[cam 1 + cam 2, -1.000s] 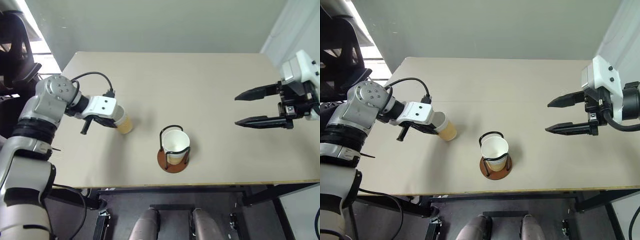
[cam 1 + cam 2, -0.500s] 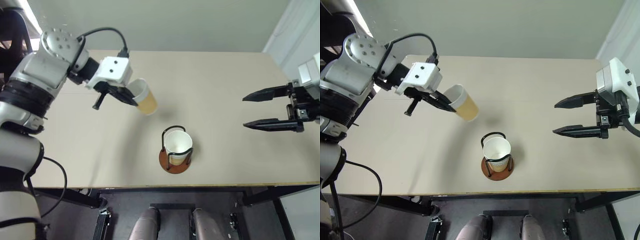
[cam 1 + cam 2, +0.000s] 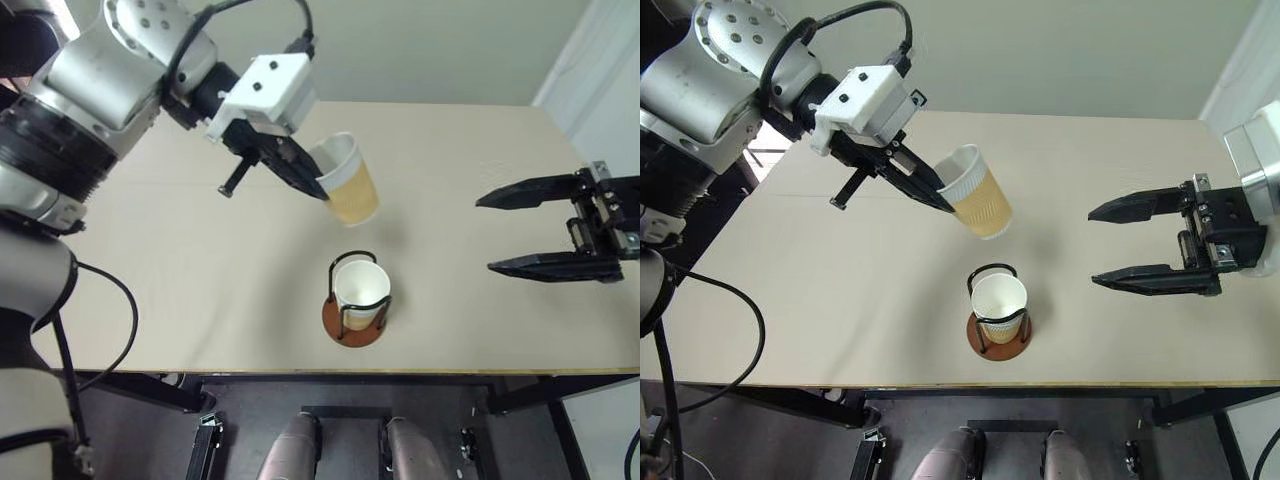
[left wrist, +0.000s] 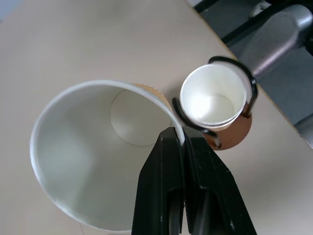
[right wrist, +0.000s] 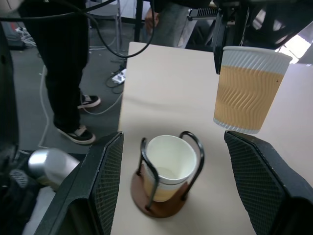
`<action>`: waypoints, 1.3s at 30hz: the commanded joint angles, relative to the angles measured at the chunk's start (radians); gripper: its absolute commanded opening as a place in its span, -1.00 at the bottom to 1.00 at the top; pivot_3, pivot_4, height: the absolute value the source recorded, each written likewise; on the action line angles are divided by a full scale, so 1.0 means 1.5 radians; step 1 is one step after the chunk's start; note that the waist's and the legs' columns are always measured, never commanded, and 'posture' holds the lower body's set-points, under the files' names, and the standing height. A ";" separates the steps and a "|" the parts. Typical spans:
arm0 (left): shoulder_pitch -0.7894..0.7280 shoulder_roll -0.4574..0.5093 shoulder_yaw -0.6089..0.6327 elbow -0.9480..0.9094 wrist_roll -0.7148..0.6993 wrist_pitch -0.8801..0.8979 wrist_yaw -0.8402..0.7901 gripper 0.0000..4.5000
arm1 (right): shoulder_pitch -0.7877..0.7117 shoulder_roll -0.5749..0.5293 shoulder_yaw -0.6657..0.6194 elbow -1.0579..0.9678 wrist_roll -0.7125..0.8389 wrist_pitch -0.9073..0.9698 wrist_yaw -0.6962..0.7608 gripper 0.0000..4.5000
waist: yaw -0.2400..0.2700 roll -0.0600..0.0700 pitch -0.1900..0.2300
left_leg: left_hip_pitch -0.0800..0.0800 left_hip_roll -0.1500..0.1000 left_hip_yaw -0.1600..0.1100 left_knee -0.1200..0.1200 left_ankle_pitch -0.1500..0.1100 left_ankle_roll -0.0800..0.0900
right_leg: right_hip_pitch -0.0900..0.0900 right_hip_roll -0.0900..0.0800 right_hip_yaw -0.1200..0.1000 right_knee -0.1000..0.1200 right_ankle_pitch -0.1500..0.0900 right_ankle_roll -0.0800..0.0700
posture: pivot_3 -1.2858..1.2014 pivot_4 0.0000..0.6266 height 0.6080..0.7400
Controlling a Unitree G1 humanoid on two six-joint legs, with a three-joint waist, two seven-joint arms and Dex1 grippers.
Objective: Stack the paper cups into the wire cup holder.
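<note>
A tan-yellow ribbed paper cup (image 3: 346,182) with a white rim is pinched by its rim between the closed fingers of the left gripper (image 3: 318,188), lifted off the table and tilted. Below and just beyond that claw, the wire cup holder (image 3: 354,311) is seen upright, a second cup (image 3: 361,288) nested inside its black loops on the reddish-brown base.

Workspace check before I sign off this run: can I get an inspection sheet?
Surface: beige table.
Job's things: wire cup holder near the front edge with one paper cup seated; second paper cup held in the air.
Clutter: nothing seen.
Grippers: left gripper shut on the cup's rim; right gripper open, holding nothing.
Cables: black cable on the left arm.
Surroundings: a person's legs beside the table.
</note>
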 commanded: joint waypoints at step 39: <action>0.032 -0.016 -0.081 -0.063 0.030 -0.135 -0.019 -0.97 | -0.041 -0.083 -0.032 0.033 0.069 0.079 0.007 0.47 | 0.002 0.000 0.000 | 0.000 -0.001 -0.003 0.003 -0.001 0.001 | 0.003 -0.002 -0.001 0.000 -0.001 0.002 | 0.03 -0.52 1.00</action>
